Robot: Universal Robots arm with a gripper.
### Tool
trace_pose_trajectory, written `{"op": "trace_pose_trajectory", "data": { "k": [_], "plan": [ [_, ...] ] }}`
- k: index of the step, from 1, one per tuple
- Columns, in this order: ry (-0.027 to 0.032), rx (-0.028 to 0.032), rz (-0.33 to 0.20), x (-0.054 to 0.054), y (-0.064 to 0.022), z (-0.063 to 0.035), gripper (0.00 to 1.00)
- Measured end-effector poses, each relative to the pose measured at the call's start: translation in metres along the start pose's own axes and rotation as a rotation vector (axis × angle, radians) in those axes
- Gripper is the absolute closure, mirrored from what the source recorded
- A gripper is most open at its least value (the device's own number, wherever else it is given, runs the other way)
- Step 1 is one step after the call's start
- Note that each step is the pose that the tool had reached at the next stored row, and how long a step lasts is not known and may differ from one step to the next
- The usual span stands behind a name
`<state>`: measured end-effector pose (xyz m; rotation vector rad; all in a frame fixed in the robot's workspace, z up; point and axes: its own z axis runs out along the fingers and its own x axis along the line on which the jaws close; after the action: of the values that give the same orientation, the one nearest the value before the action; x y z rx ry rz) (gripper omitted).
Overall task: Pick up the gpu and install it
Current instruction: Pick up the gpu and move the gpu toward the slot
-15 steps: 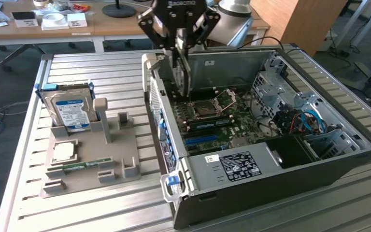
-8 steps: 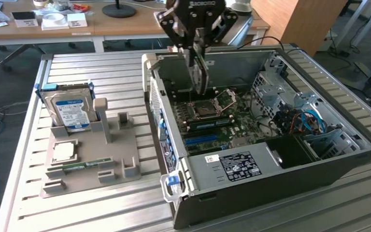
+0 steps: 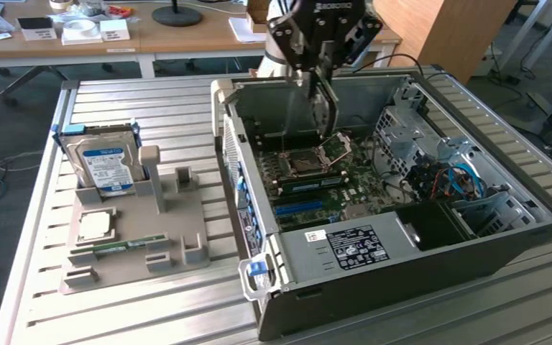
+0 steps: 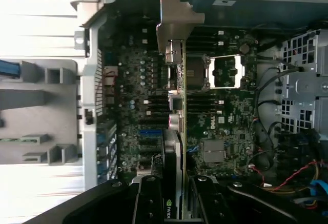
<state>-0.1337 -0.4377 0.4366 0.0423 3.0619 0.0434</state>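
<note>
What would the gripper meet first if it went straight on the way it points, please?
Probably the green motherboard, beside the processor socket; the thin dark gpu card in the gripper would touch first.

the gpu (image 4: 177, 106): gripped end hidden between the gripper (image 4: 177, 185) fingers. in the exterior view the hard drive (image 3: 103, 162), at nine o'clock from the computer case (image 3: 401, 287), bears a label too small to read.

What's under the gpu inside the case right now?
The motherboard, with a blue slot and the CPU socket off to one side. The gripper holds the gpu edge-on, hiding the strip directly beneath.
</note>
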Motion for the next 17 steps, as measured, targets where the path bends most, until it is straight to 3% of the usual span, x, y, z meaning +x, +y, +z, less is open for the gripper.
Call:
{"op": "trace_pose_trajectory", "data": {
  "k": [17],
  "plan": [
    [0.0001, 0.0000, 0.000, -0.077, 0.0020, 0.0063, 0.73]
  ]
}}
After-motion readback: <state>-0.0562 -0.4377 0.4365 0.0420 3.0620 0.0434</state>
